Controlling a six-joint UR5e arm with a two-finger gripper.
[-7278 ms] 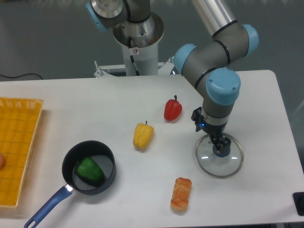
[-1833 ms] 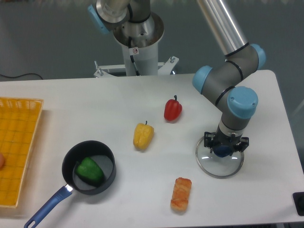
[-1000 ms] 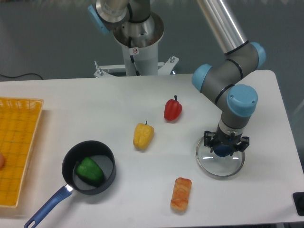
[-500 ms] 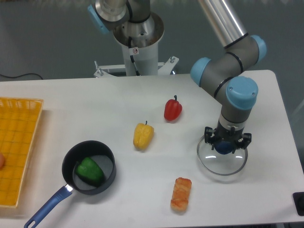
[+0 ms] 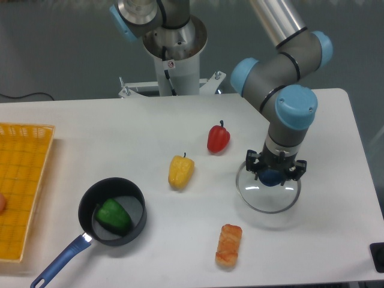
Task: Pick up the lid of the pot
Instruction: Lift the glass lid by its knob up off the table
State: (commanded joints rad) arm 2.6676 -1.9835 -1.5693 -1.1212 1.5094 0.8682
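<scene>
With its two fingers drawn in on either side of the blue knob [image 5: 270, 176], the gripper [image 5: 273, 171] has hold of the pot lid [image 5: 264, 198], gripping it by that knob. Well to the right of the frying pan [image 5: 135, 210], the clear round lid sits beneath the fingertips; how high it hangs is hard to tell.

Inside the pan lies a green pepper [image 5: 113, 217], and the pan's blue handle [image 5: 63, 259] points toward the lower left. To the pan's right and a little farther up the view is a yellow vegetable [image 5: 180, 172], with a red pepper [image 5: 218, 138] beyond it on the same side. Lower down, also right of the pan, rests an orange-brown piece [image 5: 228, 245]. A yellow crate [image 5: 29, 162] stands to the pan's left.
</scene>
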